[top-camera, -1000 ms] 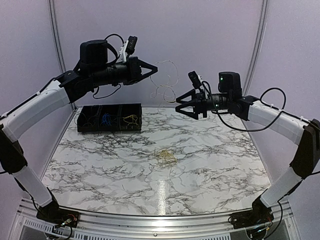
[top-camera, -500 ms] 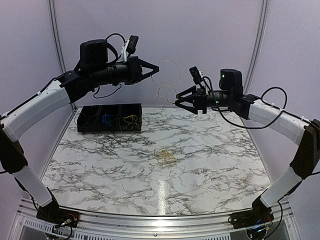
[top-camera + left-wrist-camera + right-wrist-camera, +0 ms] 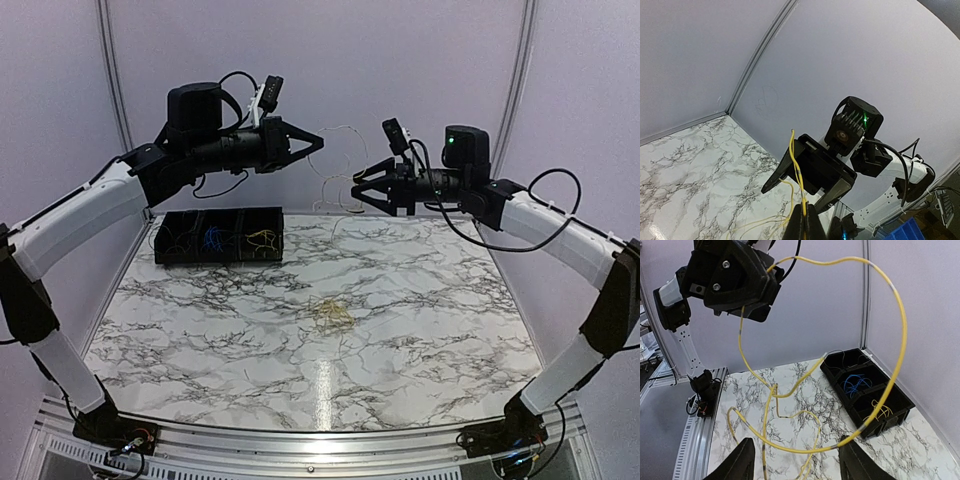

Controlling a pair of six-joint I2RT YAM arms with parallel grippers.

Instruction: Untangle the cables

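Note:
My left gripper (image 3: 318,147) is raised high and shut on a thin yellow cable (image 3: 799,170), pinched at its tips (image 3: 804,219). From there the cable (image 3: 322,185) hangs in the air in wide loops toward my right gripper (image 3: 360,187). In the right wrist view a loop of it (image 3: 790,450) runs across the gap of the right gripper (image 3: 797,462), whose jaws stand wide apart without pinching it. The left gripper (image 3: 771,271) shows above there. More cables lie in a small pale yellow tangle (image 3: 332,312) on the marble table.
A black tray (image 3: 218,213) with three compartments stands at the back left. It holds dark, blue (image 3: 856,382) and yellow (image 3: 879,411) wires. Purple walls close the back and sides, and an aluminium rail (image 3: 300,445) runs along the near edge.
My right gripper has risen toward the hanging yellow loops, its jaws a little narrower. The left gripper has shifted slightly right, still pinching the cable.

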